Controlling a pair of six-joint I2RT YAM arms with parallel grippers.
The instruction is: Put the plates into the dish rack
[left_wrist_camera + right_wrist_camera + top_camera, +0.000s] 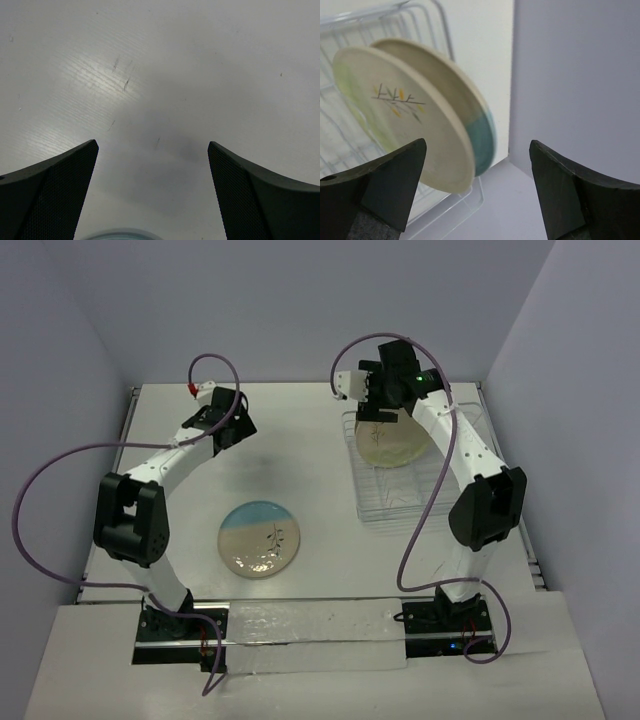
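Observation:
A half blue, half cream plate (262, 538) lies flat on the table in front of the arms; its rim (120, 235) shows at the bottom edge of the left wrist view. Two plates stand on edge in the wire dish rack (415, 495): a cream and pale-green plate (400, 115) with a sprig drawing, and behind it a blue-and-cream plate (482, 135). In the top view they show as one cream and pale-green disc (392, 440). My right gripper (477, 192) is open and empty just above these plates. My left gripper (152, 192) is open and empty over bare table at the back left.
The white table (300, 430) is walled at the back and both sides. The rack's clear tray base (465, 210) reaches close to the right wall. A clear sheet (310, 625) lies between the arm bases at the near edge.

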